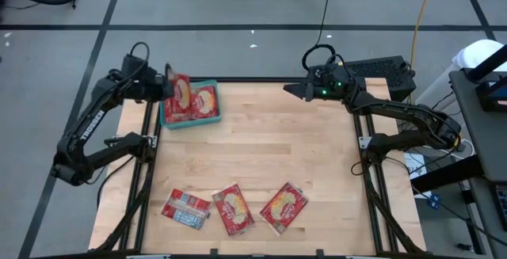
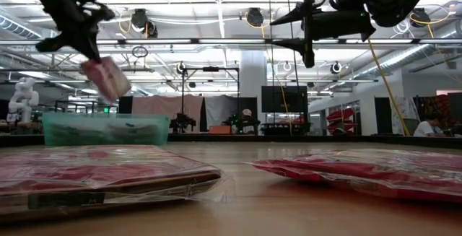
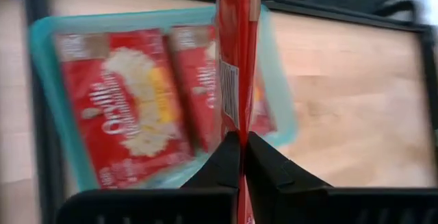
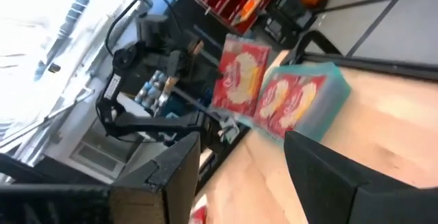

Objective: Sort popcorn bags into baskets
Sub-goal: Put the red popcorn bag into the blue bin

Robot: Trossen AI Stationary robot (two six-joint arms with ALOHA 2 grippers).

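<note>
Hanging over the far-left corner of the tabletop (image 1: 269,148), the left gripper (image 1: 165,85) had its jaws clenched on one edge of a red popcorn bag (image 1: 179,91), which dangled above the teal basket (image 1: 164,120). The packet looked light and flat, a thin crinkly wrapper that would flex and slide against its neighbours, so pinching it by a short edge, as here, seemed the sound grip; a hold on the broad face would likely slip. Two more bags (image 3: 130,101) already lay side by side in the basket, and three others (image 1: 230,209) waited in a row along the near edge of the tabletop, well apart from it. Over the far-right corner the right gripper (image 1: 295,90) hovered idle, its jaws released and holding nothing. The left wrist view alone showed the held bag edge-on, nipped right at its rim and lined up over the basket's contents; the low view alone showed that bag clear of the basket rim, tilted in the air; the right wrist view gave its printed face.
</note>
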